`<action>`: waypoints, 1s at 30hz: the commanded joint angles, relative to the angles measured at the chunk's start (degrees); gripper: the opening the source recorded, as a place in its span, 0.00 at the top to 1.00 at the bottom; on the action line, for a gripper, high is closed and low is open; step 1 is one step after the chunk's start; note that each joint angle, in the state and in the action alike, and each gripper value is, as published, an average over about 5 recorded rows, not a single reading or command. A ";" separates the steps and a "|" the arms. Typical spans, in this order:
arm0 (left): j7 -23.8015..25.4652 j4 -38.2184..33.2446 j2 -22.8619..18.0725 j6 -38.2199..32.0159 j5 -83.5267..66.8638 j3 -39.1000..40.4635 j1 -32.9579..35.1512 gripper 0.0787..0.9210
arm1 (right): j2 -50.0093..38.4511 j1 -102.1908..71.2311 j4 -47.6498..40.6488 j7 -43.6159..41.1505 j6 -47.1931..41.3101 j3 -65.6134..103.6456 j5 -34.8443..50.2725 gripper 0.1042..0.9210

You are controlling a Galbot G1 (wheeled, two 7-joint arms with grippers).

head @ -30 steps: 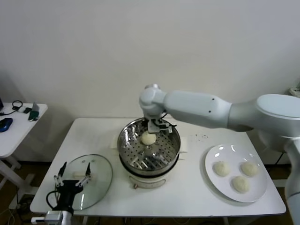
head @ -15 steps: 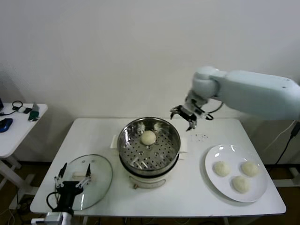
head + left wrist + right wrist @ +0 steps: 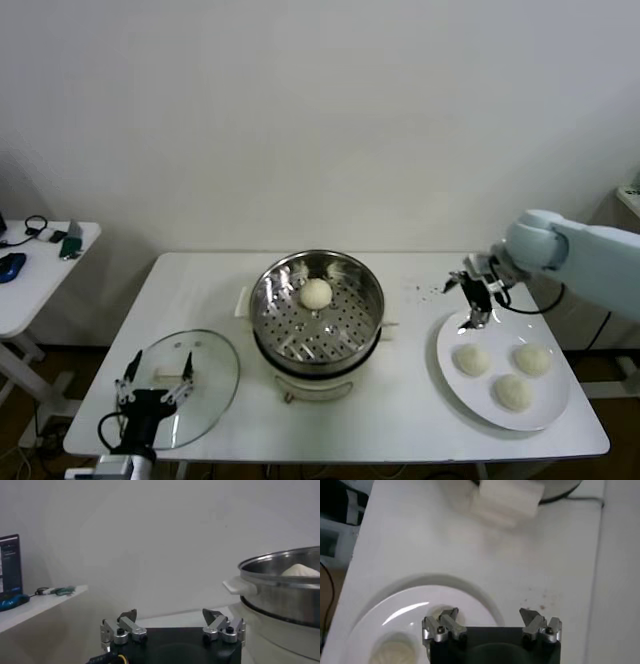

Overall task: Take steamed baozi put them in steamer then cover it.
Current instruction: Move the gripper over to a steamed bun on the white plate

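Observation:
The steel steamer [image 3: 317, 312] stands mid-table on its white base, with one baozi [image 3: 316, 293] on its perforated tray. Three more baozi [image 3: 472, 359] [image 3: 532, 359] [image 3: 514, 392] lie on the white plate [image 3: 455, 333] at the right. My right gripper [image 3: 478, 297] is open and empty, above the plate's far left rim; in the right wrist view [image 3: 490, 618] the plate [image 3: 420, 605] and one baozi [image 3: 392, 650] lie below it. My left gripper [image 3: 155, 383] is open and parked at the front left over the glass lid [image 3: 210, 375]. The left wrist view shows the gripper [image 3: 170, 619] beside the steamer [image 3: 280, 585].
A small side table [image 3: 40, 270] with gadgets stands at the far left. A few dark specks [image 3: 432, 291] lie on the table behind the plate. The steamer's white side handle [image 3: 506, 500] shows in the right wrist view.
My right gripper moved away from the baozi in the steamer and swung right and down to the plate's far left rim. The left arm has not moved.

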 commanded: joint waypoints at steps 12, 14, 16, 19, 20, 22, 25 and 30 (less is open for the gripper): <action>0.01 0.50 -0.30 0.21 0.39 0.02 0.34 0.12 | -0.88 -16.04 -6.34 1.29 -4.51 9.11 -3.38 0.12; 0.01 0.56 -0.31 0.17 0.39 0.02 0.43 0.12 | -0.53 -16.34 -7.11 1.36 -4.47 9.48 -3.68 0.12; 0.01 0.60 -0.32 0.12 0.40 0.01 0.54 0.12 | -0.17 -16.70 -7.82 1.40 -4.43 9.88 -4.00 0.12; 0.02 0.68 -0.30 0.05 0.40 -0.06 0.69 0.12 | 0.34 -17.29 -8.67 1.42 -4.35 10.53 -4.35 0.12; 0.02 0.70 -0.29 0.03 0.40 -0.07 0.73 0.12 | 0.49 -17.45 -8.86 1.45 -4.33 10.70 -4.43 0.12; 0.02 0.74 -0.30 -0.01 0.39 -0.08 0.79 0.12 | 0.75 -17.63 -9.07 1.47 -4.33 10.86 -4.56 0.12; 0.02 0.78 -0.33 -0.04 0.39 -0.07 0.85 0.12 | 1.03 -17.83 -9.10 1.42 -4.37 10.84 -4.81 0.12; 0.01 0.83 -0.29 -0.07 0.39 -0.11 0.87 0.12 | 1.26 -18.04 -9.03 1.13 -4.36 10.75 -4.88 0.12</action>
